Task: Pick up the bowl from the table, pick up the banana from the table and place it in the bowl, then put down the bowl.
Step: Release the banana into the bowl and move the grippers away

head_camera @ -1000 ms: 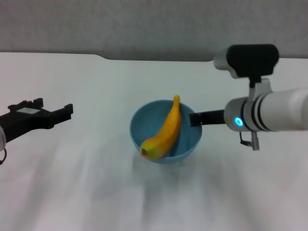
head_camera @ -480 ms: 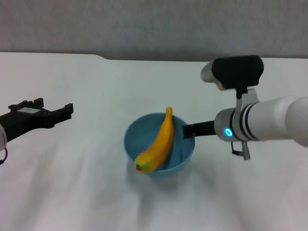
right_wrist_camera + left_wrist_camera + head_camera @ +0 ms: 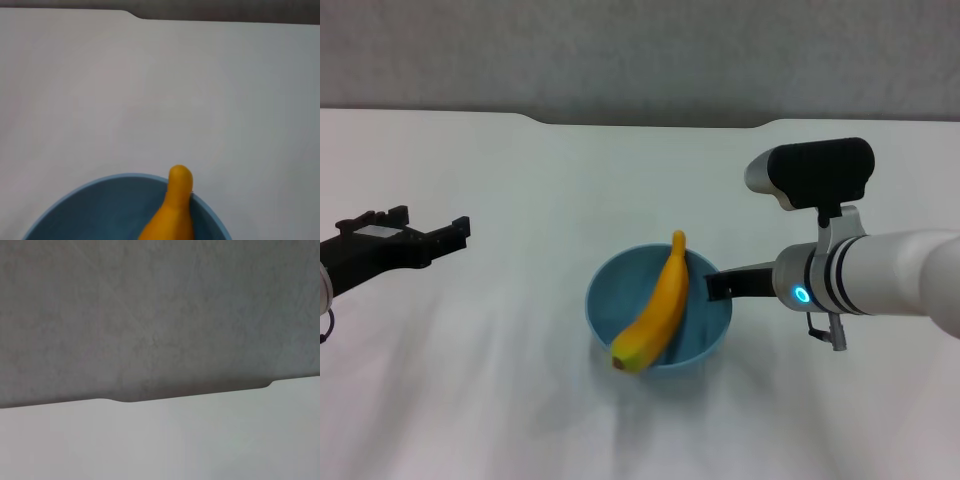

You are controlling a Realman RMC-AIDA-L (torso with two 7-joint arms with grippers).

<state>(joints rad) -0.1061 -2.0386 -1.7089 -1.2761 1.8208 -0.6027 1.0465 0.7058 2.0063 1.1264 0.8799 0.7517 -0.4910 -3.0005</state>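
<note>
The light-blue bowl point(image 3: 610, 305) is in the middle of the white table point(image 3: 520, 180), close to its surface; I cannot tell whether it touches. Leaning inside it is the yellow banana point(image 3: 655, 318), stem tip over the far rim and dark end over the near rim. My right gripper point(image 3: 712, 286) is shut on the bowl's right rim. The right wrist view looks over the bowl point(image 3: 100, 210), and the banana point(image 3: 175, 210) pokes above its rim. My left gripper point(image 3: 420, 238) hovers open and holding nothing at the left, well away from the bowl.
The table's far edge has a shallow notch point(image 3: 650, 122) with a grey wall behind it. White tabletop point(image 3: 175, 440) fills the left wrist view below that wall. Nothing else lies on the table.
The right arm has carried the bowl with the banana downward and toward the near side of the table. The left arm has stayed still.
</note>
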